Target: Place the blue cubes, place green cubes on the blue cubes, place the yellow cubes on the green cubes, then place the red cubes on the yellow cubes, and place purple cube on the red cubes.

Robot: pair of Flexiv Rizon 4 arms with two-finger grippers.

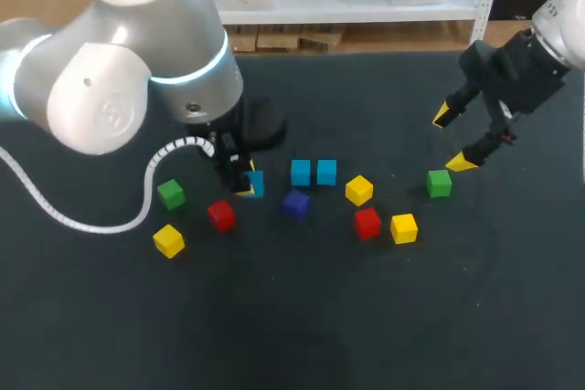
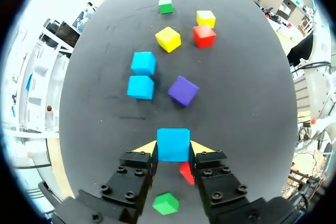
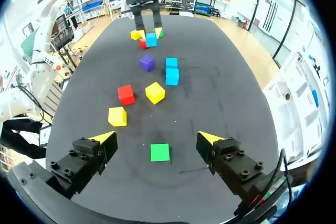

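The left claw (image 1: pixel 245 180) is closed on the held blue cube (image 1: pixel 254 184). In the left wrist view both yellow fingertips (image 2: pixel 145 148) press against its two sides, and the cube fills the whole gap between them. It is a little left of the middle of the counter (image 1: pixel 302 326). It hangs clear above the surface.

Just to the right of it, the second blue cube (image 1: pixel 301 172) and the third blue cube (image 1: pixel 326 172) sit side by side, very close together. The purple cube (image 1: pixel 294 203) lies just on the near side of the second one and is turned a little.

Further right are the far yellow cube (image 1: pixel 359 190), the right red cube (image 1: pixel 367 222) and the near yellow cube (image 1: pixel 403 227). The last two are just beside each other. The right green cube (image 1: pixel 439 183) is the one most to the right.

On the left side, the left red cube (image 1: pixel 220 215) is near the left claw. The left green cube (image 1: pixel 170 194) and the left yellow cube (image 1: pixel 168 240) are further left. All cubes lie single, none is on top of another.

The right claw (image 1: pixel 454 139) hangs over the far right part of the counter. Its fingers are spread wide and hold nothing. In the right wrist view the right green cube lies under the gap between them, apart from both.

The counter surface is dark, almost black and matte, with a few faint pale marks. A white coiled cable (image 1: pixel 91 216) from the left arm curves over the left side of it.
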